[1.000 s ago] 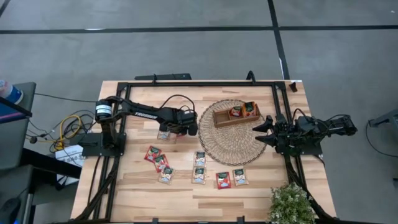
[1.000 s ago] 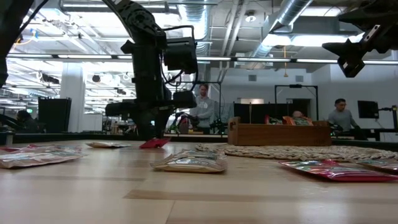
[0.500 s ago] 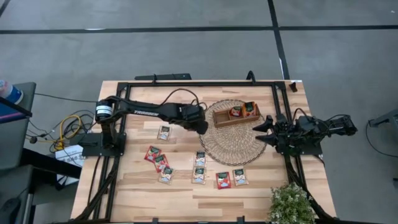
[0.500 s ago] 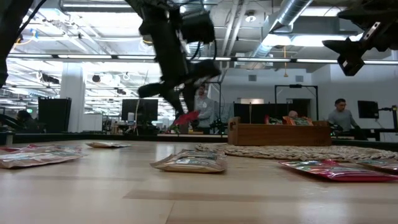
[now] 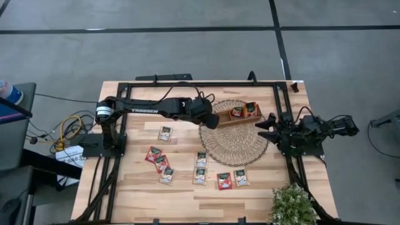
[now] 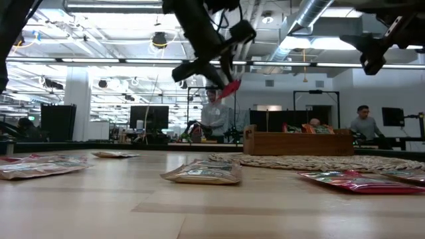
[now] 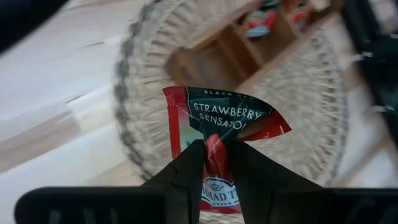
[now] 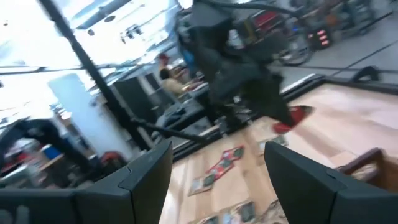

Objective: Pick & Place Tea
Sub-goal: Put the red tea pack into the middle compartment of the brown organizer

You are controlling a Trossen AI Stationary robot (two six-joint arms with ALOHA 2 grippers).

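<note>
Pale wooden planks make up your table top [image 5: 134, 187], framed by black rails, with grey floor around it and an open workshop with people visible beyond the far edge. Your left gripper [image 7: 214, 163] hangs in the air over the left rim of the round woven wicker mat [image 5: 234, 150], just beside the left end of the oblong wooden compartment tray [image 5: 220, 119]. Its two dark fingers [image 7: 186, 174] are pinched nearly together on a red square tea sachet [image 7: 219, 134], which bends where they squeeze it; in the low view the same sachet [image 6: 230, 88] sits tilted, well above the table. Two more sachets [image 5: 244, 111] already lie in the tray's right-hand compartments. Eight loose sachets [image 5: 200, 159] lie flat on the planks nearer you, left of and in front of the mat, some red, some pale. Your right gripper [image 5: 267, 128] waits at the mat's right edge, jaws spread wide and holding nothing. A leafy green plant [image 5: 292, 205] stands at the near right corner.
</note>
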